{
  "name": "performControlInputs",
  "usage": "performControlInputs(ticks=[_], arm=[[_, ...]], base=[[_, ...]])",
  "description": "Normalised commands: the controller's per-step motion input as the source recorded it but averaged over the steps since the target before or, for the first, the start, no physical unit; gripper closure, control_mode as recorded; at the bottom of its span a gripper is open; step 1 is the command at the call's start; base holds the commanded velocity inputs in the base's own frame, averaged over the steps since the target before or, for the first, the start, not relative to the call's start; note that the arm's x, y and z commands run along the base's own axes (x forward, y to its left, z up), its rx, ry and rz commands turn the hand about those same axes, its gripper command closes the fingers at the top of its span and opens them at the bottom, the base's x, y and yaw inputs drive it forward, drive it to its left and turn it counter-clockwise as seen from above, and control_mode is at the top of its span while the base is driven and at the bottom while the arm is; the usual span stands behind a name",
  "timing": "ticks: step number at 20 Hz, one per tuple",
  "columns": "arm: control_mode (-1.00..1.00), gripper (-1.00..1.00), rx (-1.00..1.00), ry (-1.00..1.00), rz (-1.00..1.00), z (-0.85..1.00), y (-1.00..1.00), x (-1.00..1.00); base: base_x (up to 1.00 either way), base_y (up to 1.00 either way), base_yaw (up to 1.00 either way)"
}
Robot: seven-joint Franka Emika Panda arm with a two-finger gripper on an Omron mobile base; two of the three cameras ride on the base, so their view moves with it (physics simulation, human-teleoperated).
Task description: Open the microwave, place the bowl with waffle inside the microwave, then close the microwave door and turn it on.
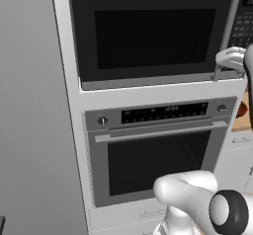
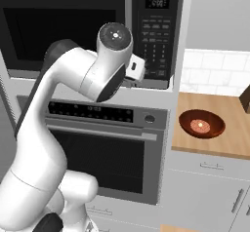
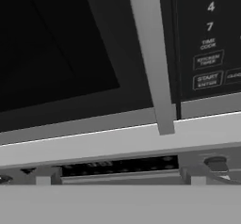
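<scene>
Beside the microwave door (image 1: pixel 148 34) handle (image 3: pixel 150 58), the claw's spread cannot be told; approaching low, it may slip off the bar's end.

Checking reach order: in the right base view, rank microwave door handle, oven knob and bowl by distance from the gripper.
1. Microwave door handle: just above the gripper.
2. Oven knob: below it.
3. Bowl: farthest, on the right counter.
</scene>
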Motion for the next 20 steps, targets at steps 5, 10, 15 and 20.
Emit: performControlInputs(ticks=[5,10,15,20], arm=[[-1.0,-1.0,0.1,-0.22,-0.11,0.03,-0.01,0.37],[-1.0,-1.0,0.05,-0.23,-0.1,0.02,-0.03,0.59],[-1.0,-1.0,0.01,-0.02,-0.12,0.0,-0.15,0.46],[-1.0,-1.0,0.06,0.0,-0.11,0.0,-0.27,0.54]], base=[[0.0,0.0,0.0],[0.0,0.0,0.0],[0.0,0.0,0.0],[0.0,0.0,0.0]])
